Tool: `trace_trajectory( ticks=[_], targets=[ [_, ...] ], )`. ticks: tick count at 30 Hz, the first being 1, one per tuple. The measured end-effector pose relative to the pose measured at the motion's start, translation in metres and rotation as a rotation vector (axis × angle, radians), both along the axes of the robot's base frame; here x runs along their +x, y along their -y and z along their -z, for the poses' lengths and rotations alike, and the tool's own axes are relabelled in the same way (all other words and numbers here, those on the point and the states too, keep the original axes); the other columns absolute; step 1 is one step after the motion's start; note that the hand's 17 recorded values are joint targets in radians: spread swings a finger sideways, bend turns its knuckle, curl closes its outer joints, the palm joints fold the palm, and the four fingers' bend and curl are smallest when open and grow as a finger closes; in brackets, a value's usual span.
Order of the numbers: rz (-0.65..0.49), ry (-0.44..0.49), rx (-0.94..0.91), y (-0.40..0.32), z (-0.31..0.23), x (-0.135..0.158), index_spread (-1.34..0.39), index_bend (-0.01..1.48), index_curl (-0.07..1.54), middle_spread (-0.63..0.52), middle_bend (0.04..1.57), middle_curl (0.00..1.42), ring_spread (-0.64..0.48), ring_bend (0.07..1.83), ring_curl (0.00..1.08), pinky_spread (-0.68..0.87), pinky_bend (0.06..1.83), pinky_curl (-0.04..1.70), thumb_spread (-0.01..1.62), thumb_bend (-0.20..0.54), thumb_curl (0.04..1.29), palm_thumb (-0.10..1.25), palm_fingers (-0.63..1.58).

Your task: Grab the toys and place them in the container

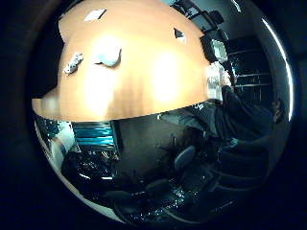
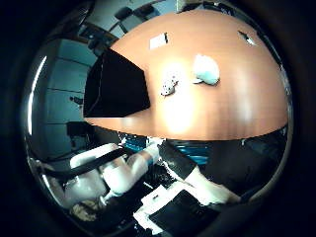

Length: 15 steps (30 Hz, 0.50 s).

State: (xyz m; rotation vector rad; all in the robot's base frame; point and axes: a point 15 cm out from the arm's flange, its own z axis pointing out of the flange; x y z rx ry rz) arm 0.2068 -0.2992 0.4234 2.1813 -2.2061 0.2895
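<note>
Two toys lie on the wooden table: a larger white rounded toy and a smaller pale toy beside it. A black open container stands on the table next to the smaller toy. The little finger side palm view shows the same toys, the larger and the smaller; the container shows there only in part. My hand is well away from the table, off its near edge, with its white fingers relaxed and touching no toy.
Flat pieces of paper lie on the far part of the table, and a small dark object near its edge. A monitor and office chairs stand around the table.
</note>
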Motion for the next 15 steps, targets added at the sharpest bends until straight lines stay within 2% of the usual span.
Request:
trace_trajectory(
  ticks=[8, 15],
  targets=[
    [-0.004, 0.036, -0.029, 0.011, -0.018, 0.016, -0.44, 0.18, 0.33, 0.02, 0.19, 0.3, 0.21, 0.19, 0.2, 0.41, 0.28, 0.31, 1.07, -0.024, 0.27, 0.5, 0.14],
    [-0.035, 0.033, -0.041, 0.031, -0.002, 0.043, -0.44, 0.18, 0.32, 0.01, 0.19, 0.3, 0.2, 0.19, 0.21, 0.41, 0.27, 0.31, 1.07, -0.023, 0.27, 0.5, 0.15]
  ],
)
